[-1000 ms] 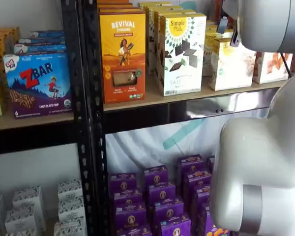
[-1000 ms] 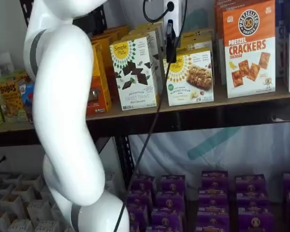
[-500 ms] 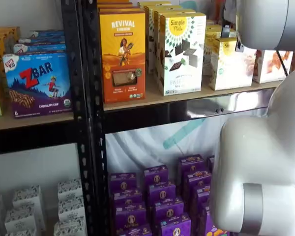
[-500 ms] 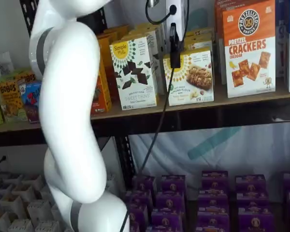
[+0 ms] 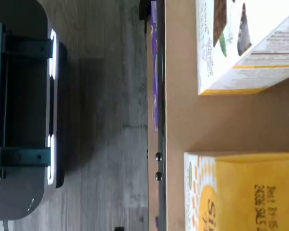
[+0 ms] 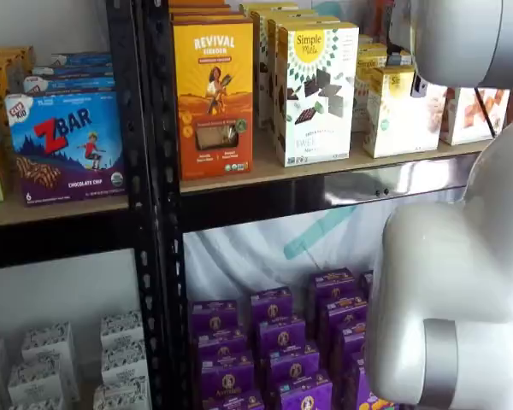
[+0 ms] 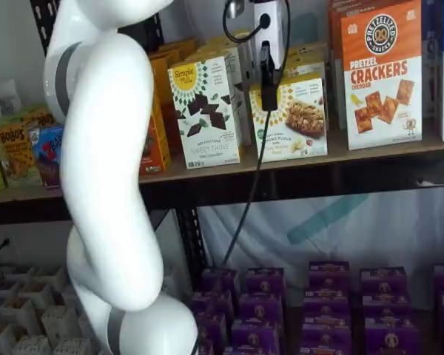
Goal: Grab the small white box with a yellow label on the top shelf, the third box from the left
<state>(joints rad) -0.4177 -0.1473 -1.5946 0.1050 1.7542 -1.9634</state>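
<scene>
1. the arm [image 7: 103, 170] is glossy white, built of thick rounded tube segments.
2. grey bands ring its joints, one near the upper link and one low down; in a shelf view a silver-grey band [image 6: 439, 363] circles a bulbous white joint.
3. the gripper [image 7: 268, 70] has a white body above one narrow black finger.
4. a thin black cable [image 7: 246, 192] loops beside the body and hangs down.
</scene>
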